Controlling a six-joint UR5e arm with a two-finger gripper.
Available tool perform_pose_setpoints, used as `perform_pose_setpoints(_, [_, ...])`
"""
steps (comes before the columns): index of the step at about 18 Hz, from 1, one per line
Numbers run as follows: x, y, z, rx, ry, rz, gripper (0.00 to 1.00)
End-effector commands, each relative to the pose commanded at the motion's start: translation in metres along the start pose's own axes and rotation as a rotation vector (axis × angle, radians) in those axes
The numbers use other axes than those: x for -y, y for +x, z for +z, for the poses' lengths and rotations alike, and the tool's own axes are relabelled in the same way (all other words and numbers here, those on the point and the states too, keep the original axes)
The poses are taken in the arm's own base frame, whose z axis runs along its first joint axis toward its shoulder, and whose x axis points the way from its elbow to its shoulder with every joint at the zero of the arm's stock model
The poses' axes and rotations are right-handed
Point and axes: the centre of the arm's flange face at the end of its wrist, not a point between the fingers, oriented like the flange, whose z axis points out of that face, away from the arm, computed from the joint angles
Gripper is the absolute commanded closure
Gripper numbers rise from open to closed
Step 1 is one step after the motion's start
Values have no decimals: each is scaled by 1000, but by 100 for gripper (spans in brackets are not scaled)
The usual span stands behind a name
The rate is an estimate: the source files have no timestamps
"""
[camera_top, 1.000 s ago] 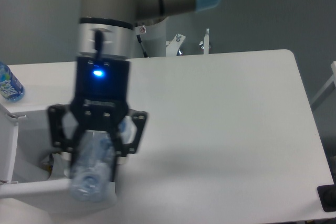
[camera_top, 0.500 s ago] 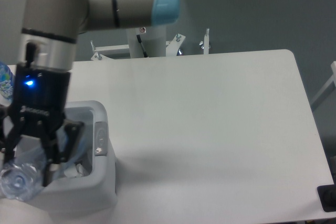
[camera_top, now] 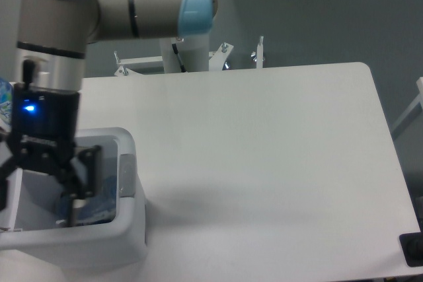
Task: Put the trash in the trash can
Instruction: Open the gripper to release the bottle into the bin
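Far left edge: a sliver of a blue-labelled water bottle (camera_top: pixel 4 100) on the table (camera_top: pixel 264 156), mostly hidden behind the arm (camera_top: pixel 53 37).

Left: gripper (camera_top: pixel 43 193) hangs over the open bin (camera_top: pixel 129 229), fingers spread apart, nothing visibly between them. One finger (camera_top: pixel 79 186) hangs above the rim line, near the grey latch tab (camera_top: pixel 125 176). The other finger is cut off at the frame edge.

Inside the bin: bluish, glassy shape beneath the fingers, likely the flattened bottle (camera_top: pixel 99 204) lying at the bottom. The wrapper is not made out; blur and the gripper hide much of the interior.

Centre to right: bare white tabletop, no trash seen on it.

Risks, as judged:
- Finger sits high, above the bin; only a lower sideways exit could catch the rim or latch and drag the bin.
- If the bottle clings to a pad, a lift could pull it back out.
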Motion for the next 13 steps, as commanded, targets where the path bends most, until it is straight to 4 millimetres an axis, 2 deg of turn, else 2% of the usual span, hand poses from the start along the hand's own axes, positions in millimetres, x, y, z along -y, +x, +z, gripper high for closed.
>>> perform_pose_setpoints(2, [-6,-43,3,84,-22,7,0])
perform_pose_setpoints(3, [-13,-75,1,147,-46,22,0])
perform_pose_setpoints(4, [-13,-97,-16,207,-57,49,0])
perform_pose_setpoints(5, [-12,-104,-26,254,-90,94,0])
perform_pose_setpoints(9, [-38,-151,-45,350,-325,325,0])
perform_pose_setpoints(11, [-50,-158,-53,327,-446,434,0])
perform_pose_setpoints(13, [-53,-163,-68,294,-507,506,0])
